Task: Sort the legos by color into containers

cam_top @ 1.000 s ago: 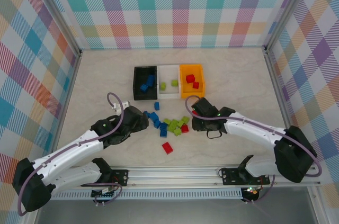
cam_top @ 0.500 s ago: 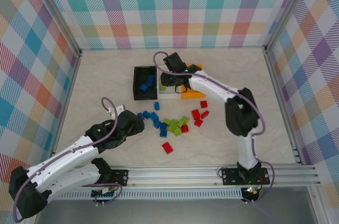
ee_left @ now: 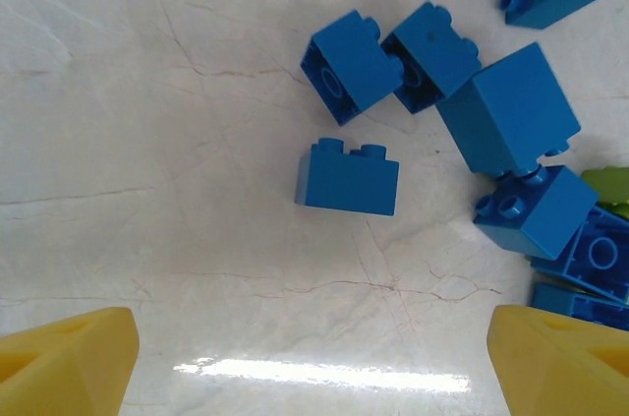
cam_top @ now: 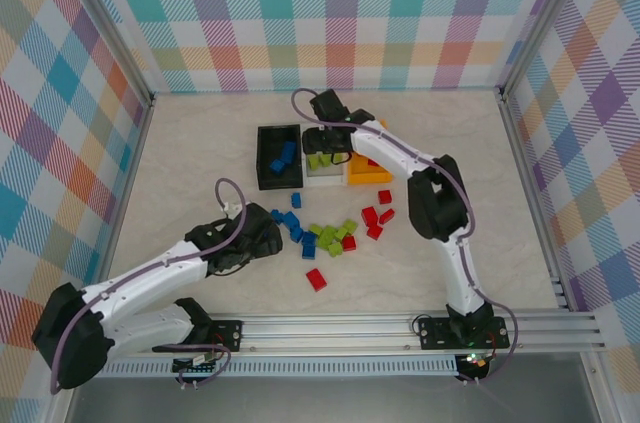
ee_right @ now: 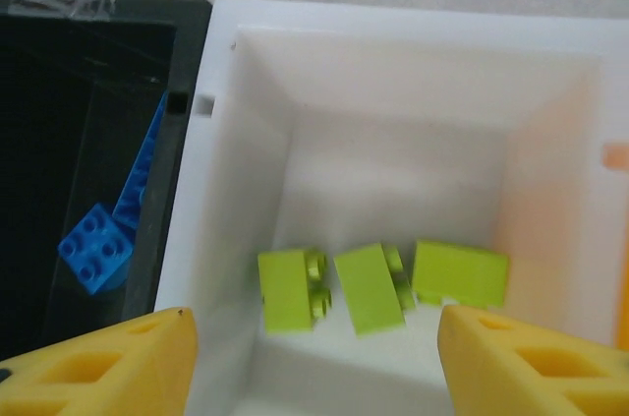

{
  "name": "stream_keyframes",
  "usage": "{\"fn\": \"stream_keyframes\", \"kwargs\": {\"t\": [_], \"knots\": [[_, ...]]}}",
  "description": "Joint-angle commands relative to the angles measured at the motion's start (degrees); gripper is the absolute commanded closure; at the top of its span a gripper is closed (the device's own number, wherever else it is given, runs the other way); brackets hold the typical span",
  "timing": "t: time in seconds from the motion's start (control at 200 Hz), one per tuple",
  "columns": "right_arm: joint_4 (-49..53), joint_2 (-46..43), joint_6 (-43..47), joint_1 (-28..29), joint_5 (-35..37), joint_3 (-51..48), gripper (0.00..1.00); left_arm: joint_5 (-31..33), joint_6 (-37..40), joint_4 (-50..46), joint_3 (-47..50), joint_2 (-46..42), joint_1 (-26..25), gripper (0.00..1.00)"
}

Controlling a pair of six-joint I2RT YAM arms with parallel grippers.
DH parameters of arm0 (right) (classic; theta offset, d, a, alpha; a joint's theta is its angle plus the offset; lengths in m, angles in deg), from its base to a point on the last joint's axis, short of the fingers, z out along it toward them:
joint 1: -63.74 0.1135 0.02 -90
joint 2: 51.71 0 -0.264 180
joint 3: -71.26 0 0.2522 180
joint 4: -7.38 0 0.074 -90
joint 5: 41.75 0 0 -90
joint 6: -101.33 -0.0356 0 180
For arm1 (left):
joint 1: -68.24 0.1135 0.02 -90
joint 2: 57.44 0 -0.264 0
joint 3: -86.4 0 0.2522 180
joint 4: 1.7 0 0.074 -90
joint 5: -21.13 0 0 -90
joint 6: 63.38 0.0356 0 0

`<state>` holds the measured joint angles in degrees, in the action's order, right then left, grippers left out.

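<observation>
The table point(cam_top: 190, 143) had a pale top with thin veins like marble; three walls stood around it, the back wall point(cam_top: 340, 13), the left wall point(cam_top: 60, 143) and the right wall point(cam_top: 590, 153), all in a pastel check pattern; a metal rail point(cam_top: 330, 328) ran along the near edge; a bright streak of light point(ee_left: 314, 372) lay on the top.

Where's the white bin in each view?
Top external: white bin, middle of the three-bin row, upper centre.
Right wrist: white bin, centre frame, three lime legos inside.
Left wrist: aimed at loose blue legos.
Shared landmark: black bin against its left side.
</observation>
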<state>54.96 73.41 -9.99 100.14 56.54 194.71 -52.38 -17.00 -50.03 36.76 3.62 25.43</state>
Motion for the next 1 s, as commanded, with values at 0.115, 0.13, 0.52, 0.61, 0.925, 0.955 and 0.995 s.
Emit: {"fn": "stream_keyframes", "kwargs": {"t": [0.115, 0.13, 0.52, 0.61, 0.925, 0.955, 0.995], "knots": [[-7.2, -18.0, 1.0, 1.4, -1.2, -16.1, 0.34, -1.2, 2.6, 2.6, -1.0, 7.1, 1.6, 0.19], [-7.7, -19.0, 1.1, 1.6, -1.1, -17.3, 0.34, -1.1, 2.6, 2.8, -1.1, 7.6, 1.8, 0.19], [-12.4, -36.8, -0.9, 4.4, 0.4, -37.5, 0.35, -1.9, 7.6, 9.6, -4.4, 18.9, 5.7, 0.22], [-12.2, -38.8, -0.8, 4.4, 1.4, -39.3, 0.35, -2.4, 7.5, 10.3, -4.6, 20.7, 5.6, 0.24], [-12.5, -40.1, -1.4, 4.3, 1.7, -41.5, 0.35, -1.8, 8.0, 11.7, -6.3, 24.1, 5.8, 0.41], [-12.5, -40.2, -1.4, 4.4, 1.8, -41.6, 0.35, -1.7, 8.3, 11.5, -6.5, 24.2, 5.8, 0.44], [-12.5, -40.2, -1.3, 4.4, 1.8, -41.6, 0.35, -1.6, 8.5, 11.3, -6.7, 24.4, 5.9, 0.46]]}}
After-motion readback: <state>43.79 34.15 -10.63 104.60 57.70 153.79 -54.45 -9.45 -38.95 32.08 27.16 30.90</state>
